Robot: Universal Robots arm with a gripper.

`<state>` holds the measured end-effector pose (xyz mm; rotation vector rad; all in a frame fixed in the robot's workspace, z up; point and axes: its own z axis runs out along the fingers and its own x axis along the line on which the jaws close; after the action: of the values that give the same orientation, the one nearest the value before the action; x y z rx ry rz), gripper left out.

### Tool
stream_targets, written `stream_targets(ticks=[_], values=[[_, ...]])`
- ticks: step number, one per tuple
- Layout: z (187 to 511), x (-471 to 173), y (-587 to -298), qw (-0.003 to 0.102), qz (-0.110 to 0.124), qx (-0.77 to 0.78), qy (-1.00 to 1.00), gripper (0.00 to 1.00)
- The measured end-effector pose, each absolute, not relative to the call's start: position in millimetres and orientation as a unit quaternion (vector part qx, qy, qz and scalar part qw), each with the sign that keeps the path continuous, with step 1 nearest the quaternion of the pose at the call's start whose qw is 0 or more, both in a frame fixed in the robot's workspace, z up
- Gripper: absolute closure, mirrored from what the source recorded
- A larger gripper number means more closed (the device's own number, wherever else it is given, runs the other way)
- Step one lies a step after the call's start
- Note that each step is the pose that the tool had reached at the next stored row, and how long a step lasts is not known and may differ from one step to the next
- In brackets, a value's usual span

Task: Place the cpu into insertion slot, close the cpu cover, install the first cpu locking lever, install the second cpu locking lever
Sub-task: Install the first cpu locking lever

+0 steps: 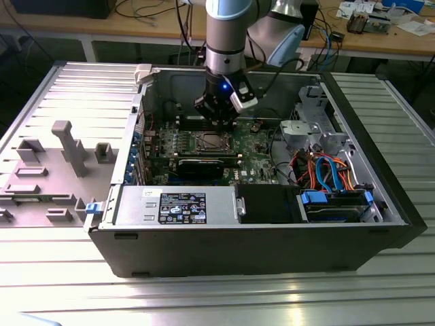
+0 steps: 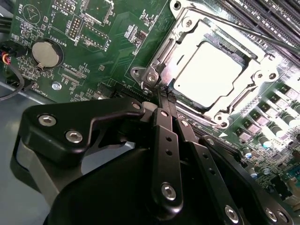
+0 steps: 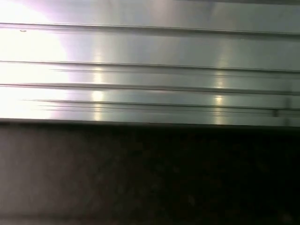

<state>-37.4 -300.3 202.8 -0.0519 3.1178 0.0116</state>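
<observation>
The cpu (image 2: 208,70) lies flat in the insertion slot (image 1: 213,142) on the green board, and its silver top shows bright in the second wrist view. The cpu cover (image 2: 255,84), a silver frame, lies down around it. A thin metal lever rod (image 2: 243,29) runs along the socket's far side. My gripper (image 2: 164,97) is shut, with its fingertips pressed together just off one corner of the socket and nothing visible between them. In the exterior view the gripper (image 1: 219,121) hangs inside the open computer case, right above the socket.
Black memory slots (image 2: 262,18) and a coin cell (image 2: 47,52) flank the socket. A long black card (image 1: 200,166), the power supply (image 1: 173,206) and a drive bay with blue and orange cables (image 1: 326,173) crowd the case. Ribbed metal (image 3: 150,70) fills part of the first wrist view.
</observation>
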Motion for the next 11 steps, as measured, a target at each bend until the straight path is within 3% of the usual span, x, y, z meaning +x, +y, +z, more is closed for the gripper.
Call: stream_targets(ticks=[11], values=[[206.8, -37.3, -299.8, 0.012, 0.016, -0.017, 1.0, 0.89]])
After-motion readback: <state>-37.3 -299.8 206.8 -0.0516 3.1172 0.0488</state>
